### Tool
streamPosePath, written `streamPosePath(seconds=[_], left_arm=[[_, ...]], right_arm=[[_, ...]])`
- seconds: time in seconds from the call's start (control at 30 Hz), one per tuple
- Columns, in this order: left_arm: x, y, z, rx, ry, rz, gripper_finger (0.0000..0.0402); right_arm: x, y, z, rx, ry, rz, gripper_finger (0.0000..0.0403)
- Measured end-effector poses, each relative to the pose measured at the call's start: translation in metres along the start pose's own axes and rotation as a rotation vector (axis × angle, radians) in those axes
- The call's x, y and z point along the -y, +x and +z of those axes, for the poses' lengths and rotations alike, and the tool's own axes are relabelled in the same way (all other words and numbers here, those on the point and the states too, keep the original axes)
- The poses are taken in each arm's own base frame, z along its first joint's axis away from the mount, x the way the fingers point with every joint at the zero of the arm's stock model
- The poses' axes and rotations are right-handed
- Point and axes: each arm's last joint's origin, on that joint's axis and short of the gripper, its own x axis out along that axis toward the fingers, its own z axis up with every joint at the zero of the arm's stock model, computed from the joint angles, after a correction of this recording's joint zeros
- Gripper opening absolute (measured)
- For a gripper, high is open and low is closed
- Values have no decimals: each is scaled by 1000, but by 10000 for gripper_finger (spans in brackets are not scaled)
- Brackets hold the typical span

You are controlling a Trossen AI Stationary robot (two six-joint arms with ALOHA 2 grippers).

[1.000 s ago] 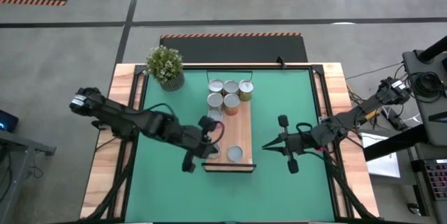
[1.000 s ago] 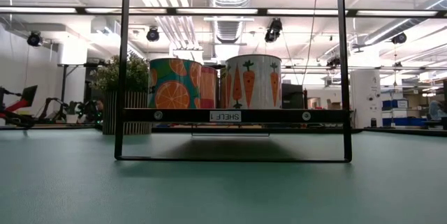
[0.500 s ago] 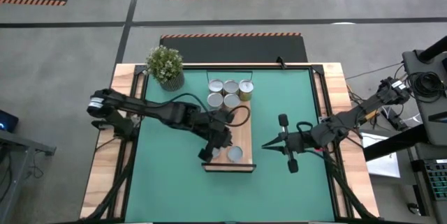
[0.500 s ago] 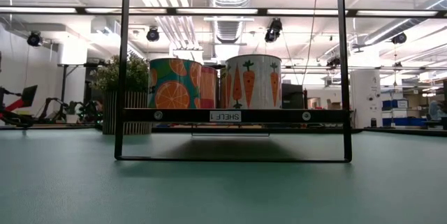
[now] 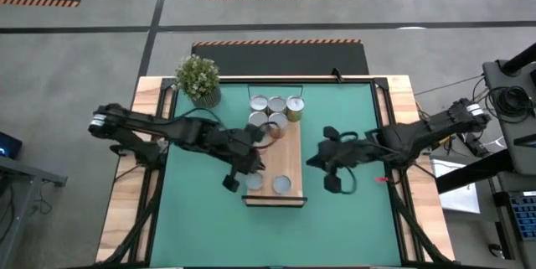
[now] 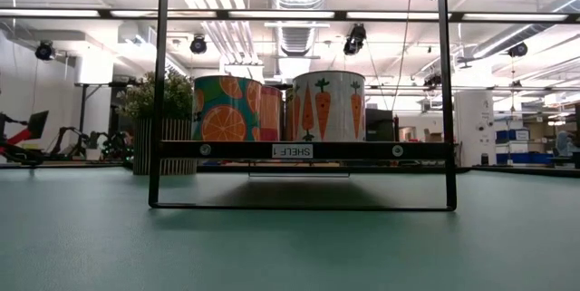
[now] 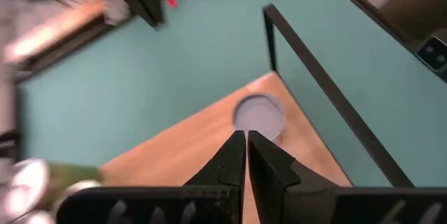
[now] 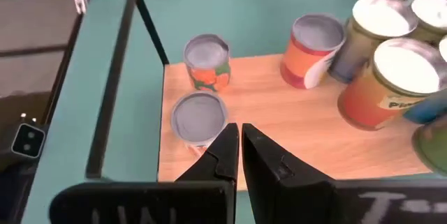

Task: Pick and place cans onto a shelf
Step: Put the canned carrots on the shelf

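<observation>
1. Overhead, the left gripper (image 5: 237, 173) hangs with fingers pressed together and empty, at the left edge of the shelf (image 5: 289, 156).
2. Just beside it, two cans (image 5: 281, 185) stand at the near end of the shelf; its wrist view shows one silver top (image 7: 258, 114) ahead of the fingertips.
3. Opposite, the right gripper (image 5: 325, 168) is also closed on nothing, over the green mat (image 5: 352, 122) just right of the shelf.
4. More cans (image 5: 276, 111) cluster at the far end, near the potted plant (image 5: 198, 79).
</observation>
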Motion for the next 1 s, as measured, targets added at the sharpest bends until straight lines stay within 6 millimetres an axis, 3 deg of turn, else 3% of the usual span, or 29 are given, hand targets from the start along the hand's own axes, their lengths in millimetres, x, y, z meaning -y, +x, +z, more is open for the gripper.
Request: streamPosePath(seconds=[0.17, 0.5, 0.8, 1.0], left_arm=[[19, -27, -10, 51, -44, 138, 0], [53, -43, -55, 205, -71, 326, 0], [55, -66, -77, 292, -79, 349, 0], [57, -70, -83, 297, -94, 339, 0]], right_arm=[[7, 18, 30, -110, 26, 16, 9], [1, 58, 73, -223, 76, 131, 9], [-5, 92, 81, -397, 244, 88, 9], [-7, 107, 80, -458, 387, 34, 9]])
